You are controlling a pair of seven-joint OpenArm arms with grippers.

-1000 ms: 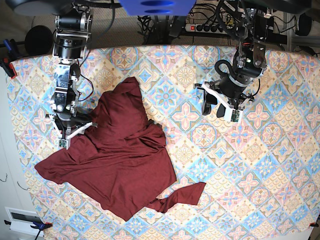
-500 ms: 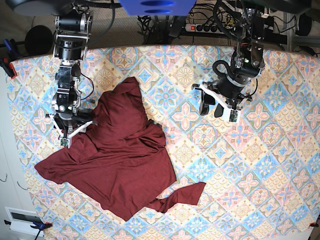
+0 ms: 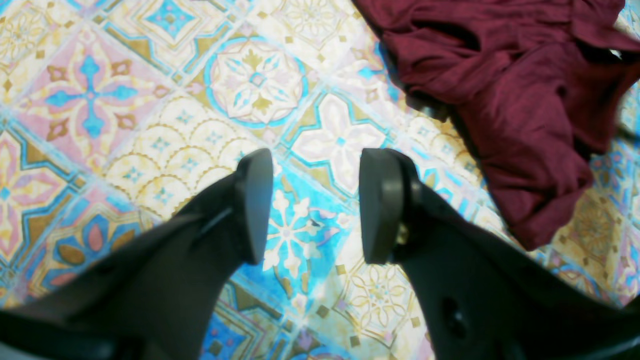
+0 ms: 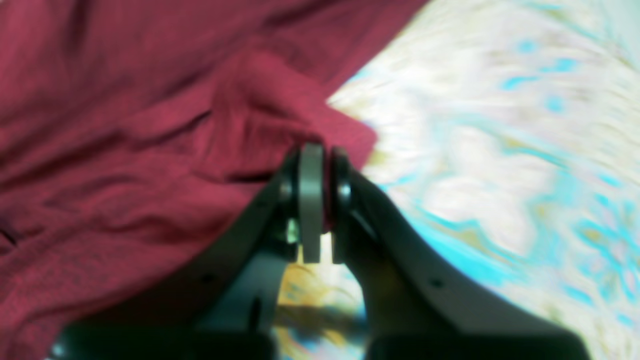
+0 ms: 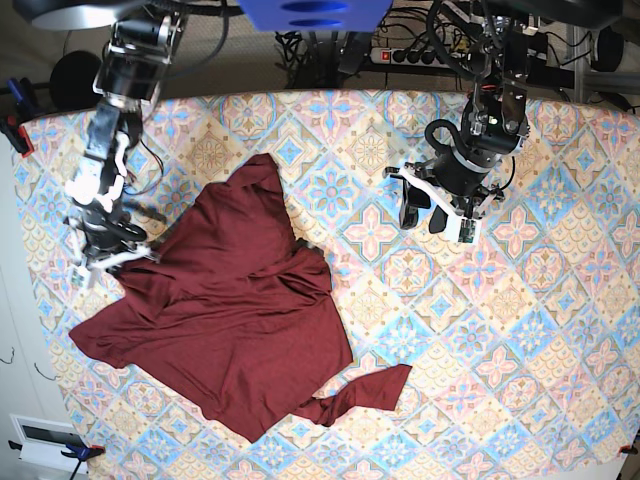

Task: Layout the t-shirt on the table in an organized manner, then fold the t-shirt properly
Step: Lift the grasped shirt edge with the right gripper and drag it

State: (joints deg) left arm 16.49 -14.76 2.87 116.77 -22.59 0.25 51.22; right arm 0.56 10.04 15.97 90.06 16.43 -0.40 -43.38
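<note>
The dark maroon t-shirt lies crumpled on the left half of the table, one sleeve trailing toward the front. At the shirt's upper left edge my right gripper is shut on the fabric. The right wrist view shows its fingertips pressed together with a fold of the t-shirt pinched between them. My left gripper hovers open over bare cloth to the right of the shirt. In the left wrist view, the gripper holds nothing and the t-shirt lies ahead at the upper right.
A power strip and cables run behind the table's far edge. Clamps grip the cloth at the left edge and the front left corner. A white box sits beside that corner.
My right gripper went from open to shut on the shirt's left edge and moved left and slightly up, dragging that edge outward. The left arm barely shifted.
</note>
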